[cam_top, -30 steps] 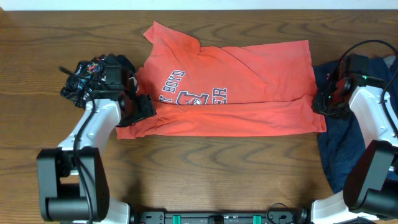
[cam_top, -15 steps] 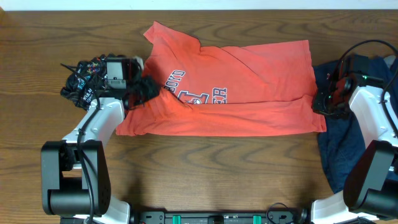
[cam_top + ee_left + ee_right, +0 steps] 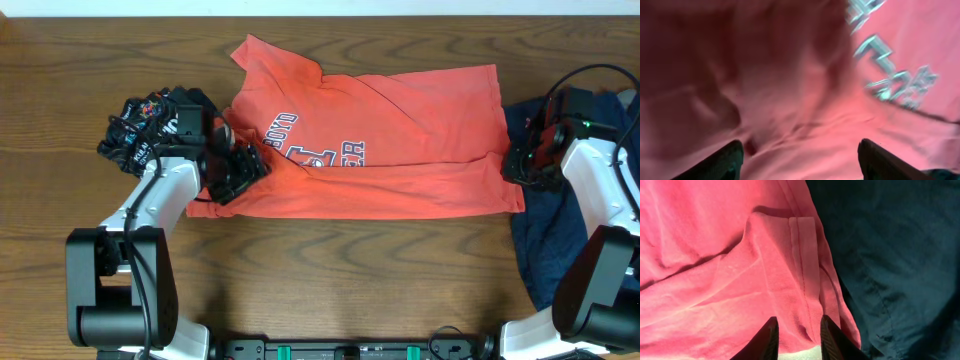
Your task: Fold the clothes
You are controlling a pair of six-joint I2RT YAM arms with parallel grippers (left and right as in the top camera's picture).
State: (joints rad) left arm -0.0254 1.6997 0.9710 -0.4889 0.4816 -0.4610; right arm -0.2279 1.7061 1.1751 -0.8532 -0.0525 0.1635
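Note:
The coral-red T-shirt (image 3: 400, 130) with white-and-navy lettering lies spread across the middle of the table, its left edge turned inward over part of the lettering. My left gripper (image 3: 240, 172) hovers over that left edge. In the left wrist view it (image 3: 800, 147) is open, fingers wide apart, with the red cloth (image 3: 805, 100) lying below them. My right gripper (image 3: 520, 165) is at the shirt's right edge. In the right wrist view it (image 3: 797, 325) is slightly open above a raised fold of the red hem (image 3: 805, 255).
A navy T-shirt (image 3: 545, 250) lies at the right under and beside the red one, also filling the right of the right wrist view (image 3: 890, 255). A crumpled black printed T-shirt (image 3: 135, 135) sits at the left, behind my left arm. Bare wood table (image 3: 330, 270) runs along the front.
My left gripper carried the shirt's left edge inward, then opened and let it go, moving slightly toward the shirt's middle. Part of the lettering is now covered. The right gripper has not moved.

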